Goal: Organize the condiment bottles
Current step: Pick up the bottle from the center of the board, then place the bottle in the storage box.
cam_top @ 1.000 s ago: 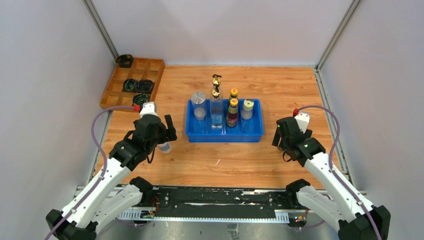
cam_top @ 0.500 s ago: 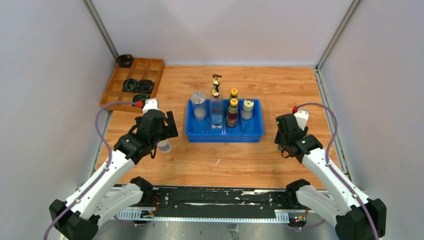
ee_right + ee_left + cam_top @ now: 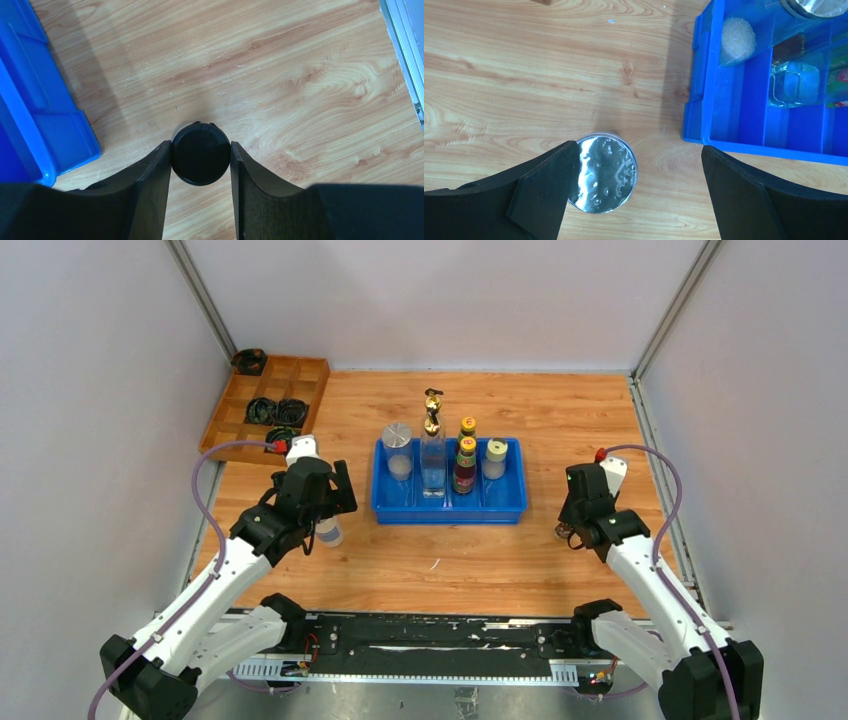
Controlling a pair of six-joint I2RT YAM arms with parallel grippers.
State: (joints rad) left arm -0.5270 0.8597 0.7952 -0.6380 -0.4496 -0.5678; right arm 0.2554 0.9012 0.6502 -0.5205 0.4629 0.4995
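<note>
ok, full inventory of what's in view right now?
bin: 1, blue, divided, table centre
silver-lid jar: 2, clear; one in bin's left slot, one on table left of bin
tall bottle: 2, clear, gold spout, in bin
sauce bottle: 2, dark, yellow caps, in bin, one in front of the other
cream-lid jar: 1, clear, bin's right slot
black-cap bottle: 1, on table right of bin
tray: 1, brown wood, far left
rings: several, black, in tray
table: 1, wood
left tool: open, above the table jar
right tool: fingers against the black cap
</note>
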